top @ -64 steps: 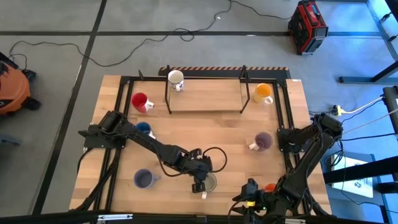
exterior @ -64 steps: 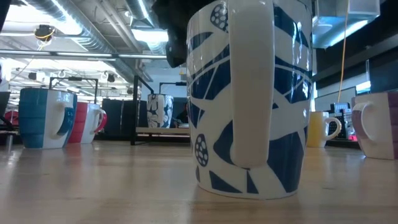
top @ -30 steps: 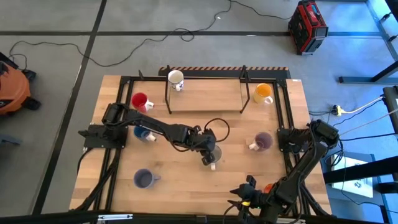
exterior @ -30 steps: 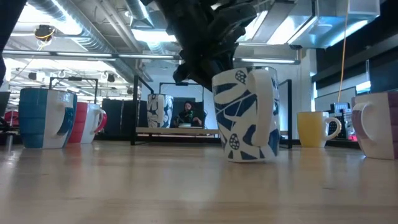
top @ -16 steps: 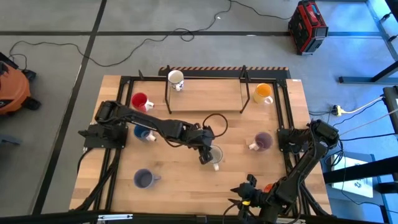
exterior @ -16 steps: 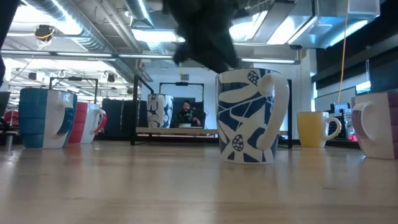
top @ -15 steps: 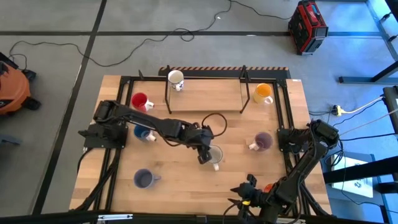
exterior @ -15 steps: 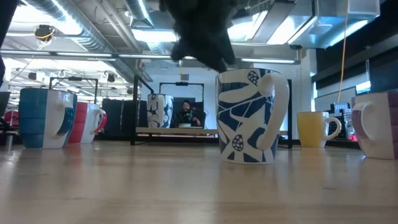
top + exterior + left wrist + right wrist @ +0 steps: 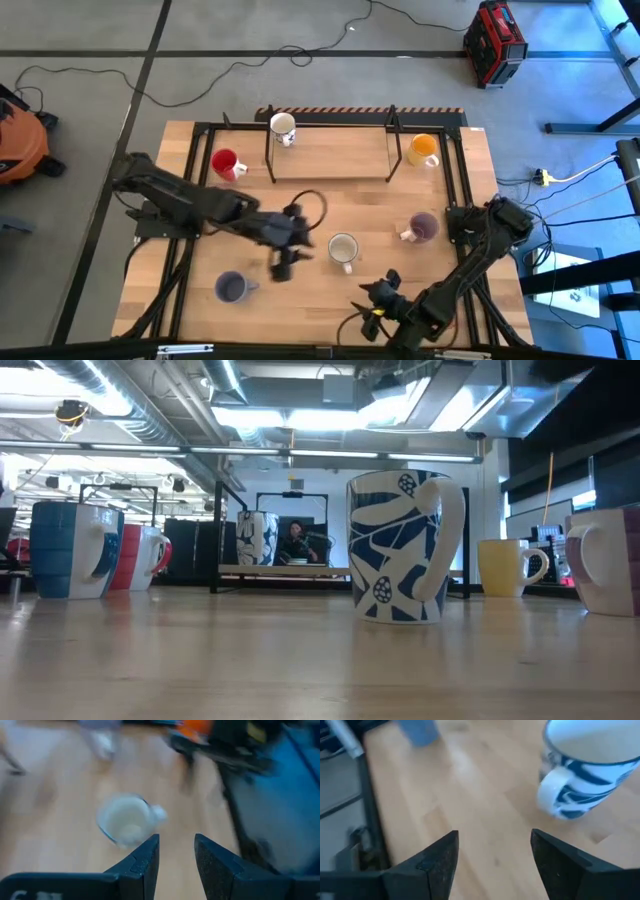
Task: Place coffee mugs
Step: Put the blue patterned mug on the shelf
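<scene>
I am looking down at my wooden table (image 9: pixel 380 215). A white mug with blue patterns (image 9: pixel 343 249) is standing upright near the middle of it, and nothing is touching it. Its handle is pointing toward the near edge of the table.

My left gripper (image 9: pixel 283 267) is hanging over the table just to the left of that mug, with a gap between them. Its two fingers (image 9: pixel 141 862) are standing a little apart, and they are holding nothing. My right gripper (image 9: pixel 374 300) is moving above the table near its front edge, to the right of the mug. Its fingers (image 9: pixel 432 857) are spread wide, and they are holding nothing too.

The other mugs are sitting around the table. A red mug (image 9: pixel 225 163) is sitting at the back left. A second white mug (image 9: pixel 283 127) is sitting at the back, by the black frame (image 9: pixel 330 179). A yellow-orange mug (image 9: pixel 422 149) is sitting at the back right. One purple mug (image 9: pixel 423 227) is sitting on the right side, and the other purple mug (image 9: pixel 231 288) is sitting at the front left.

From table height, I am seeing a blue mug (image 9: pixel 67 549) standing at the far left, beside the red one.
</scene>
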Tool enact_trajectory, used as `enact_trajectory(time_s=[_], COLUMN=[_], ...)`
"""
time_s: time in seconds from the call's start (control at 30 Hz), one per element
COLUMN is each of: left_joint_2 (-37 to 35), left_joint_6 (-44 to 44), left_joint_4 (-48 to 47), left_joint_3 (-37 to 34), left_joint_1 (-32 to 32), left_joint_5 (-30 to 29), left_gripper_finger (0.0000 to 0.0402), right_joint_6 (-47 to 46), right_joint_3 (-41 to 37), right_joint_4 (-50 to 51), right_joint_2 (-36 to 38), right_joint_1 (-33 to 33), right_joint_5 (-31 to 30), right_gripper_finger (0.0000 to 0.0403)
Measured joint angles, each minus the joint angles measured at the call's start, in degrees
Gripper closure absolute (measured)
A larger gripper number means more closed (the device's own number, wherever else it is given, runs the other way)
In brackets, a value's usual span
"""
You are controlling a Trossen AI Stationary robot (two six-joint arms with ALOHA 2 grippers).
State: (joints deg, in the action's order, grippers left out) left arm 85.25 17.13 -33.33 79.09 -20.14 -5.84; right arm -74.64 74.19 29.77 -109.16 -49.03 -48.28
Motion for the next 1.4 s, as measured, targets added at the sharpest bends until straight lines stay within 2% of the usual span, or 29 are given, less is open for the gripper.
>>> enact_trajectory(time_s=[0.13,0.27,0.47,0.7,0.97,1.23,1.4], left_joint_2=[-8.91,-17.1,-25.23,-29.59,-30.68,-30.66,-30.66], left_joint_6=[3.74,10.11,13.3,12.48,10.57,8.77,7.76], left_joint_4=[5.5,10.52,12.0,11.23,11.27,11.29,11.29], left_joint_3=[-10.47,-20.08,-27.32,-28.78,-28.79,-28.79,-28.79], left_joint_1=[-1.64,-2.6,-3.88,-4.24,-4.13,-4.09,-4.11], left_joint_5=[2.35,2.1,-0.31,-1.01,-1.1,-0.68,-0.53], left_gripper_finger=[0.0283,0.0283,0.0283,0.0283,0.0283,0.0283,0.0283], right_joint_6=[-2.13,-2.18,-3.22,-7.53,-10.9,-10.63,-10.56], right_joint_3=[-0.06,-0.07,-0.02,-0.07,-0.04,-0.04,-0.04], right_joint_4=[0.43,0.52,-0.51,-0.66,2.49,4.71,4.47], right_joint_2=[-1.08,-1.57,-3.1,-4.4,-4.38,-4.36,-4.36], right_joint_1=[2.16,4.94,8.19,9.38,10.5,10.55,10.55], right_joint_5=[-3.76,-3.3,-1.4,-0.77,-1.69,-1.41,-1.33], right_gripper_finger=[0.0184,0.0201,0.022,0.0248,0.0284,0.0362,0.0362])
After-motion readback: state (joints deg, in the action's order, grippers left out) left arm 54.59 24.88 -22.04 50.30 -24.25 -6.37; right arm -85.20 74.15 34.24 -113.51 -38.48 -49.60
